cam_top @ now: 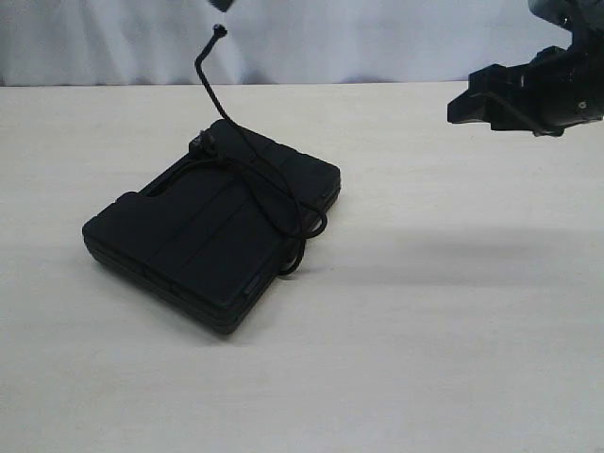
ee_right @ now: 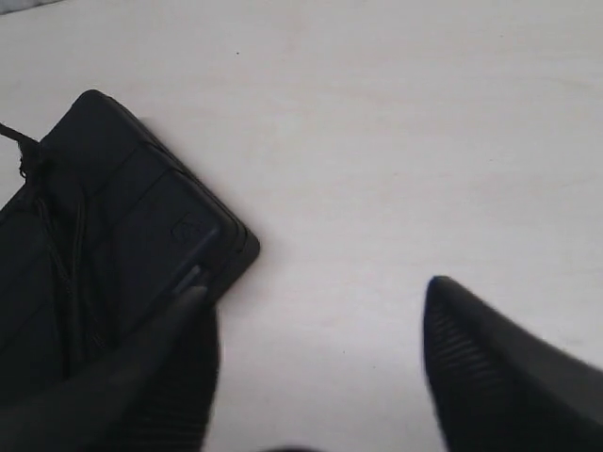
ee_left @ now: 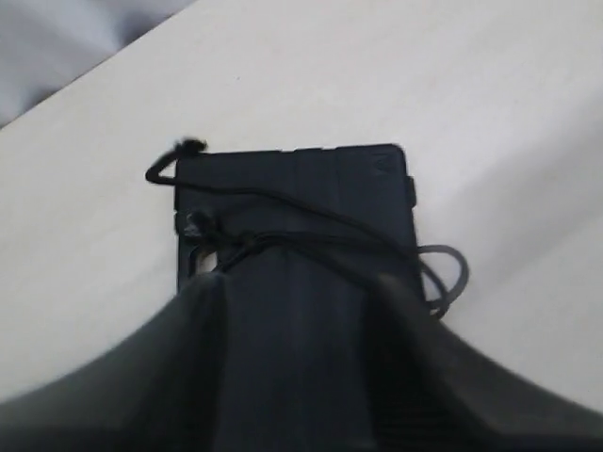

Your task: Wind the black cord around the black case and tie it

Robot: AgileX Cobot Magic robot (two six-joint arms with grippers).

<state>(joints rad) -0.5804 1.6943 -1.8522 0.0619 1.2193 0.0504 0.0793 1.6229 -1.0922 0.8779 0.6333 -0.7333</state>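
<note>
1. The black case (cam_top: pixel 189 236) lies flat on the pale desk (cam_top: pixel 453 330), toward 9 o'clock from the middle of the exterior view. One corner points to 12 o'clock and its ribbed lid faces up.
2. The black cord (cam_top: pixel 201 64) crosses the lid from a knotted bunch near the case's 11 o'clock corner toward its 4 o'clock edge. There a loop spills off onto the desk. Whether any of the cord passes under the case cannot be told.
3. One end of the cord rises off the lid into the air toward 12 o'clock. It bends once, and its tip (cam_top: pixel 221 30) ends just under the top edge of the view.
4. The left gripper (ee_left: pixel 297 282) hangs above the case. Its jaws are spread, with the lid and cord visible between them and nothing pinched. In the exterior view only a dark scrap of it shows at 12 o'clock, just above the cord's tip and apart from it.
5. The right gripper (ee_right: pixel 318 287) is raised at 2 o'clock, well apart from the case. Its jaws are spread wide over bare desk and hold nothing.
</note>
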